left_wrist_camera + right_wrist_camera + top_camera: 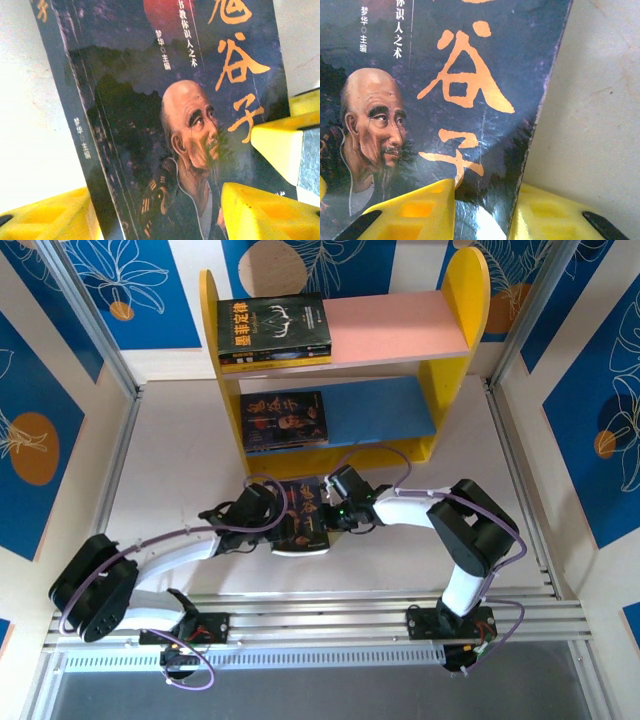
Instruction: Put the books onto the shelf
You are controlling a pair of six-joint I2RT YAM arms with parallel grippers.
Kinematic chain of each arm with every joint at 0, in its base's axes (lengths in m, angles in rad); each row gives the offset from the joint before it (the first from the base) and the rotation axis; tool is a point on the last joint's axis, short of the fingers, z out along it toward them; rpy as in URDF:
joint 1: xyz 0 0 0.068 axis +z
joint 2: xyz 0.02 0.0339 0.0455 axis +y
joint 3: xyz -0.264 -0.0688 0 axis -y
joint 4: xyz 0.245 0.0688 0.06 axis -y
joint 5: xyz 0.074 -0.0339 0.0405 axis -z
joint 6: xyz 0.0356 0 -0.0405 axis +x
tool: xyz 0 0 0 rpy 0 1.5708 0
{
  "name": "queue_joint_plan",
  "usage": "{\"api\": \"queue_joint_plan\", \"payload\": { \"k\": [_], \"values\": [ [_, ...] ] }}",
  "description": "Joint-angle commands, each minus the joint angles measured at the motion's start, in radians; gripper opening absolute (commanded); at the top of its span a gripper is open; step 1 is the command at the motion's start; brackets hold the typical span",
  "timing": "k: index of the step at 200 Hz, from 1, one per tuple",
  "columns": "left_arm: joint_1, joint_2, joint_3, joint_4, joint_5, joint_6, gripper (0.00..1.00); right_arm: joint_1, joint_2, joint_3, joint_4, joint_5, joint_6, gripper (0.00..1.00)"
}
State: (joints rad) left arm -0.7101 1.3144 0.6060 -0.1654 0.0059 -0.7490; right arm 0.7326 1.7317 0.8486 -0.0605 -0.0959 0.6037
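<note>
Between your two arms, just in front of the shelf (470, 300), is the dark book (303, 518) you are working on, the one with a bald old man and an orange title on its cover. Two more are already home. A black book (272, 328) lies flat at the left end of the pink board (400, 325), apparently on top of something else. A second book (283, 420) lies flat at the left end of the blue board (380, 405). By my reading you are partway through the task, and this step looks like a pass of the book from one arm to the other.

Your left gripper (268, 502) meets the book on its spine side. In the left wrist view its fingers (260, 210) stand well apart, one over the cover and one out past the spine, so it is not pinching. Your right gripper (338, 502) comes in from the opposite edge. In the right wrist view its fingers (415, 210) sit close on either side of that edge, one over the cover and one behind it. Whether they actually bite is not something the pictures settle. Nor can you tell from above whether the book rests on the table (180, 460) or hangs just off it.

Before you back the left arm away, make sure the right one truly has the book. A thin paperback held by one edge will likely droop, so lift gently. Then carry it toward the open right-hand stretch of either board, keeping clear of the yellow side panel.
</note>
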Motion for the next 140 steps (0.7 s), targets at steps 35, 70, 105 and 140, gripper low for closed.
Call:
{"api": "queue_joint_plan", "payload": {
  "k": [35,70,105,140],
  "values": [
    [0.045,0.056,0.054,0.019,0.004,0.054,0.62,0.078,-0.004,-0.028,-0.042,0.024,-0.082,0.31],
    [0.056,0.078,0.055,0.044,0.027,0.064,0.59,0.088,-0.01,-0.026,-0.047,0.04,-0.085,0.31],
    [0.056,0.069,0.056,0.047,0.043,0.071,0.43,0.088,-0.014,-0.028,-0.051,0.054,-0.081,0.31],
    [0.056,0.048,0.054,0.03,0.033,0.082,0.36,0.09,-0.032,-0.025,-0.068,0.067,-0.078,0.32]
  ]
}}
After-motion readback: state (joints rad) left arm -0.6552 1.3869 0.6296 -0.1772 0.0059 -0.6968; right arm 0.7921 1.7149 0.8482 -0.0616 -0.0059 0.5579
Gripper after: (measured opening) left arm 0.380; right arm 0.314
